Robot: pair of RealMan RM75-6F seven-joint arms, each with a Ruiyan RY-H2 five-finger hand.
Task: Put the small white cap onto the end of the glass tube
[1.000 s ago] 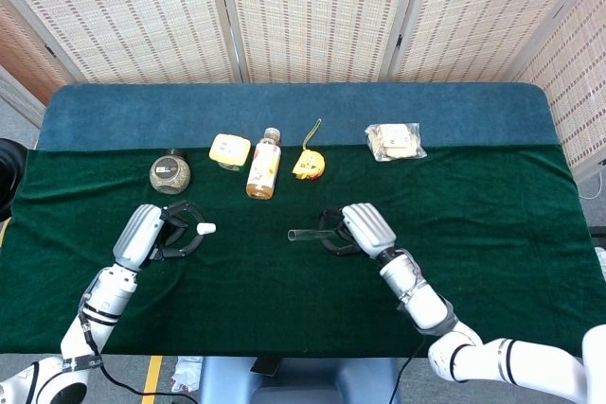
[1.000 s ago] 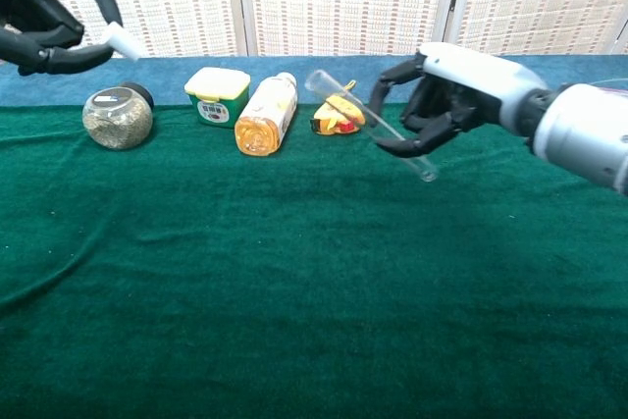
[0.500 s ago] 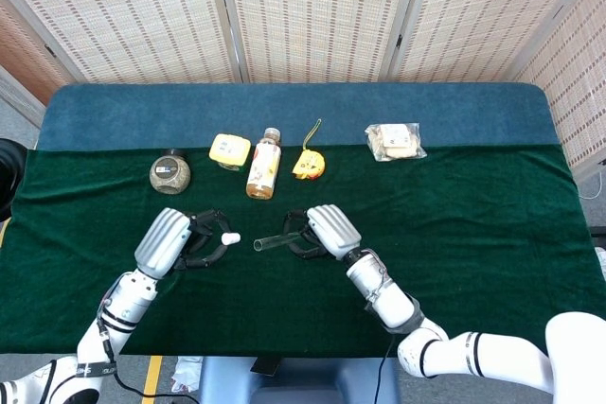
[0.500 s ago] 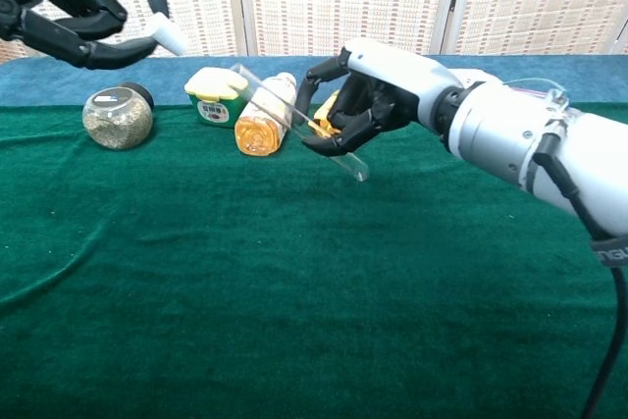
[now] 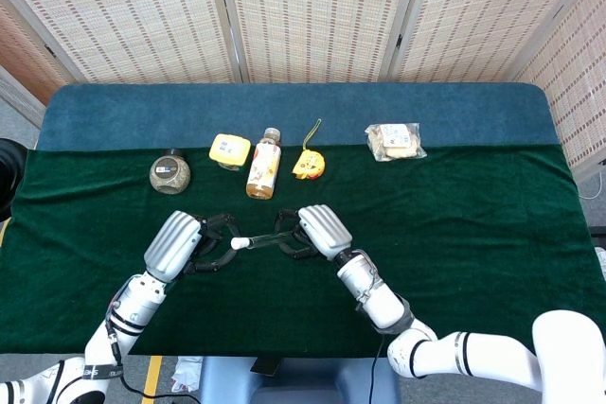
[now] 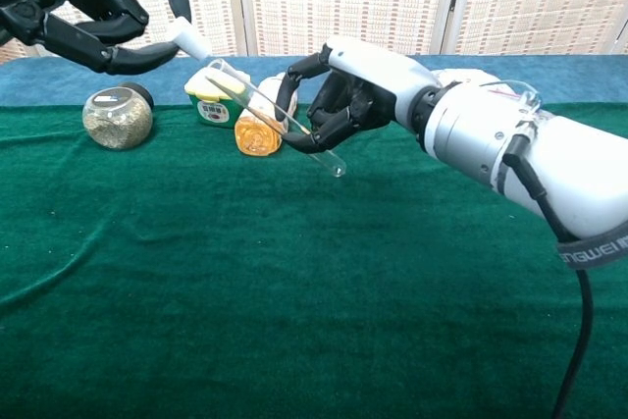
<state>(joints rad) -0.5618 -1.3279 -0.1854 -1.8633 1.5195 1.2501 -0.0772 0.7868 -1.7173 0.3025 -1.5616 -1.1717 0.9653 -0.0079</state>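
Note:
My left hand [image 5: 186, 243] [image 6: 93, 17] pinches the small white cap [image 5: 240, 243] [image 6: 190, 41] above the green cloth. My right hand [image 5: 313, 230] [image 6: 348, 95] grips the clear glass tube [image 5: 265, 240] [image 6: 275, 117], which slants up to the left in the chest view. The tube's open end [image 6: 214, 67] sits just right of the cap. In the head view cap and tube end look to be touching; the chest view leaves a slim gap.
Along the back of the green cloth [image 5: 473, 224] lie a round jar [image 5: 170, 173], a yellow box [image 5: 229, 150], an orange bottle [image 5: 264, 165], a yellow toy [image 5: 307, 164] and a wrapped snack [image 5: 395, 141]. The blue strip [image 5: 294, 111] runs behind them.
Both hands have closed in toward each other. The cap moved right and the tube moved left, so the wide gap between them has nearly vanished.

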